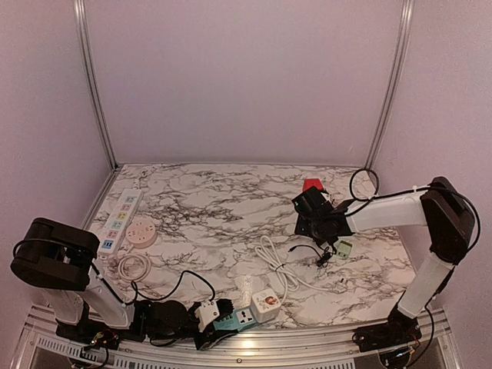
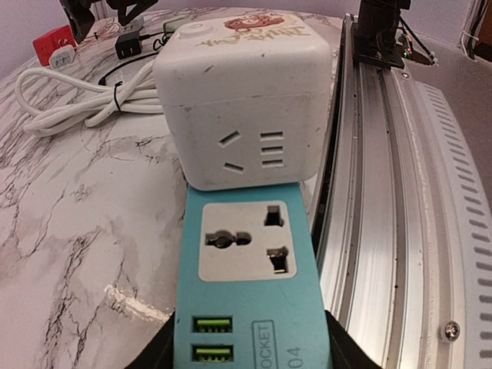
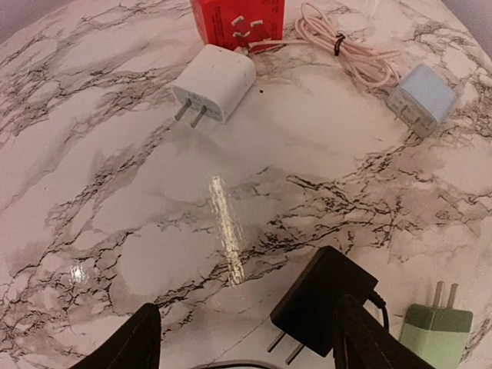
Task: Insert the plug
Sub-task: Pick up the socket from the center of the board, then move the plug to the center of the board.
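At frame bottom, the right gripper (image 3: 254, 338), jaws wide, straddled the plug (image 3: 319, 304) off-centre, risking a skewed grab; the left gripper (image 2: 252, 350) clamped the socket (image 2: 246, 254).

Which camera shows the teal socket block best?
Left wrist: the teal rectangular plastic socket block sits close-up, its holes clear. Top external shows it small and partly hidden at the table's near edge; right wrist misses it.

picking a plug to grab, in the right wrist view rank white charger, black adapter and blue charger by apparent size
1. black adapter, only slightly, and it is nearest the camera, so unsure
2. white charger
3. blue charger
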Robot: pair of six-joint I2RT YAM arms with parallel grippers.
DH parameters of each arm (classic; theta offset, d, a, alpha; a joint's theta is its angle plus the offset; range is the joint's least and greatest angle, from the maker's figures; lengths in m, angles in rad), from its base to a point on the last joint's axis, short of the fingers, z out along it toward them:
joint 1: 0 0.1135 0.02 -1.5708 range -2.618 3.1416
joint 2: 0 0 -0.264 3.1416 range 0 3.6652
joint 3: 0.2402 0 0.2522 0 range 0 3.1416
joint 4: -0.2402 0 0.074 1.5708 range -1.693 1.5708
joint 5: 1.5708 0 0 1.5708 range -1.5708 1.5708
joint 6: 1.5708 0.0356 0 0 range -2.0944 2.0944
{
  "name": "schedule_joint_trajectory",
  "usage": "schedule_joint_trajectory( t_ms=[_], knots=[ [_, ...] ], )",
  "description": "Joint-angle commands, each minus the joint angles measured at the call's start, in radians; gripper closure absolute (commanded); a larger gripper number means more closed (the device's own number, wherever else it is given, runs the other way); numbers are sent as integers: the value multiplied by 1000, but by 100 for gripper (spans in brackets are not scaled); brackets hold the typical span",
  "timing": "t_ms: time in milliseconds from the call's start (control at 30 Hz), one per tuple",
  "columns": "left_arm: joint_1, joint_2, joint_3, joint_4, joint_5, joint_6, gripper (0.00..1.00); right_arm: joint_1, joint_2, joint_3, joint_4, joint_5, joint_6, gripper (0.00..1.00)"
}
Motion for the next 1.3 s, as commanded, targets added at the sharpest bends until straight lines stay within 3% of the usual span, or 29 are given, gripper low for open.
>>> schedule_joint_trajectory(
  t_ms=[0,200,600,1267],
  knots=[
    [-13,-65,-29,42,-15,17,100,-6,93,54,-20,43,25,29],
    [-13,-68,-35,48,-15,21,100,-5,173,97,-71,35,28,34],
    [-13,-66,-30,50,-2,15,100,-5,-11,-28,-29,101,38,37],
    [-12,-84,-43,44,-6,16,95,-47,147,46,-94,88,26,38]
  ],
)
